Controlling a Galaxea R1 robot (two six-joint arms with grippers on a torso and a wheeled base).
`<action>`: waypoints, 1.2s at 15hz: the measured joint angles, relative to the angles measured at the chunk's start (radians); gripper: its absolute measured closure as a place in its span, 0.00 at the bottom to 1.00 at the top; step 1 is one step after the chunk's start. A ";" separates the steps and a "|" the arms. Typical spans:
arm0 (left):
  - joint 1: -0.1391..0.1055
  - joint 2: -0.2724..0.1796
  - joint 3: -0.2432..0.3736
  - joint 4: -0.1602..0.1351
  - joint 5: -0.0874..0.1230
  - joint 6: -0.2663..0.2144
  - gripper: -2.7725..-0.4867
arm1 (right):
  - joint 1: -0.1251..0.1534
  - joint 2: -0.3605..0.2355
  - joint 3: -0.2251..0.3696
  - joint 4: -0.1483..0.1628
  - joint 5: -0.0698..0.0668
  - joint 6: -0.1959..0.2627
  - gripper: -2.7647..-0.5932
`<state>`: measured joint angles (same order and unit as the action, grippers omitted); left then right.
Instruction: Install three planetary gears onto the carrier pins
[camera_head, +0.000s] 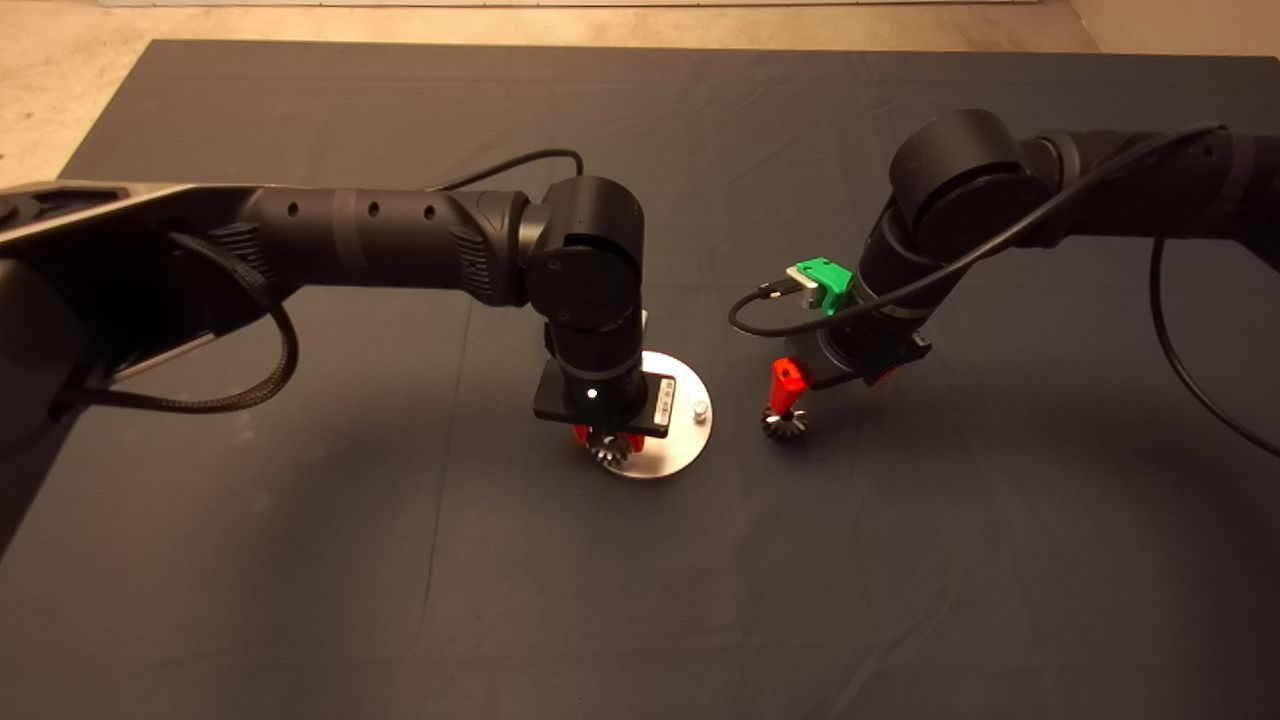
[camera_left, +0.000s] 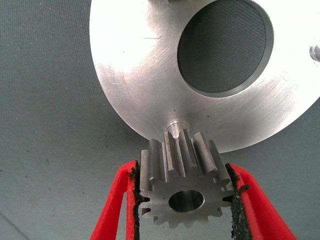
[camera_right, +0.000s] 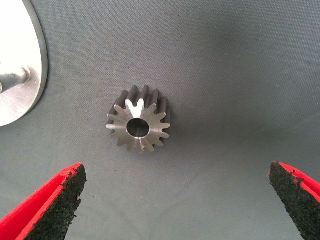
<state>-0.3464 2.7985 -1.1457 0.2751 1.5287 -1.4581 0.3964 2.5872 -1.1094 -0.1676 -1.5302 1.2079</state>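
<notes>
Steel gear (camera_left: 185, 187), bore upright, clamped in left hand (camera_left: 185, 200) over plate pin (camera_left: 175, 125); right hand (camera_right: 175, 200) spread wide.

Two planetary gears are seen in all: one gear (camera_head: 607, 447) (camera_left: 186, 187) at the near edge of the plate, and a second gear (camera_head: 785, 424) (camera_right: 139, 125) lying on the mat. A third gear is not made out in any view. One round silver plate (camera_head: 690, 440) (camera_left: 135, 65) is counted, with one large central hole (camera_left: 225, 47). Of the carrier pins, two are made out: one pin (camera_head: 699, 408) (camera_left: 314, 52) (camera_right: 15, 78) standing clear and another pin (camera_left: 175, 126) just by the first gear. One dark mat (camera_head: 300, 550) is counted. Two arms are present, each bearing one gripper: the left gripper (camera_left: 185, 200) and the right gripper (camera_right: 177, 200).
</notes>
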 joint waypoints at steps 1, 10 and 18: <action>0.000 0.000 0.000 0.000 0.000 0.001 0.85 | 0.000 0.000 0.000 0.000 0.000 0.000 0.02; 0.000 0.000 -0.005 -0.002 -0.001 0.008 0.85 | 0.000 0.000 0.000 0.000 0.000 0.000 0.02; -0.002 0.003 -0.016 -0.012 -0.002 0.013 0.85 | 0.000 0.000 0.000 0.000 0.000 0.000 0.02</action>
<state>-0.3487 2.8013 -1.1613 0.2627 1.5264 -1.4455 0.3960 2.5877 -1.1094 -0.1679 -1.5306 1.2079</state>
